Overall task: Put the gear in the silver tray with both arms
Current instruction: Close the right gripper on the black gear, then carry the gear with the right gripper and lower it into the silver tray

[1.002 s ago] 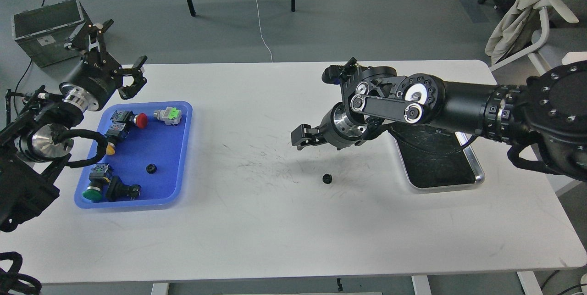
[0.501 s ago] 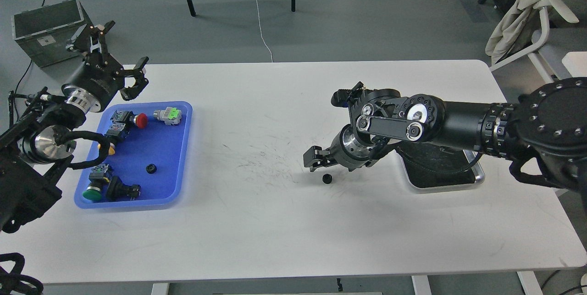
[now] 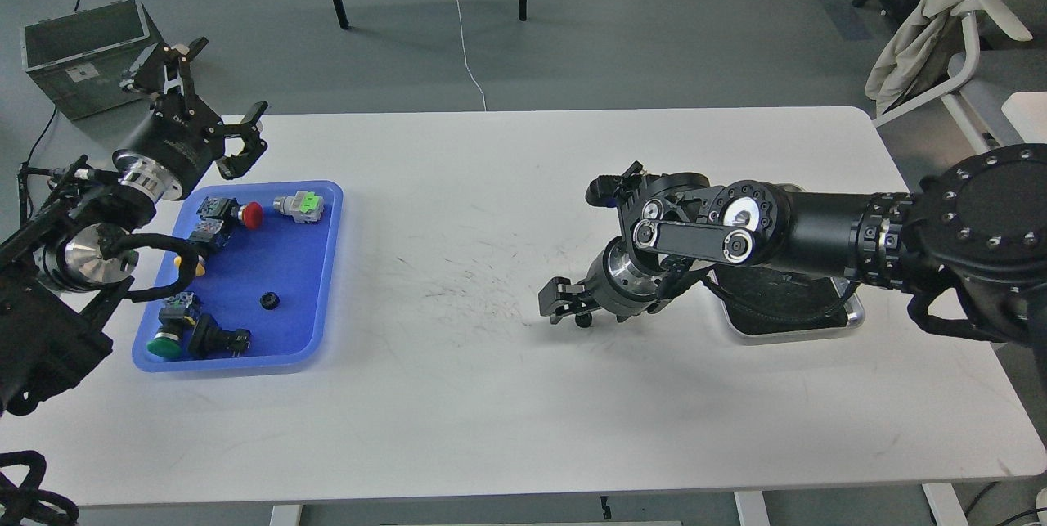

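Task judged barely under way. Right tool (image 3: pixel 564 307) lowered to the counter (image 3: pixel 491 395), just left of the silver tray (image 3: pixel 851 315); gear (image 3: pixel 582 320) only partly visible as a small dark shape beneath its fingers, resting on the counter surface. Whether open or clamped: cannot tell, fingers seen dark and low over the part. Tray mostly hidden behind the right arm, nothing visible on the exposed part. Left tool (image 3: pixel 214 121) held high above the far corner of the blue tray (image 3: pixel 315 346), fingers spread wide, empty. A second small gear (image 3: pixel 269 300) seen lying in the blue tray among the push-buttons. Left to do: secure grip, lift, carry right, release into the silver tray.
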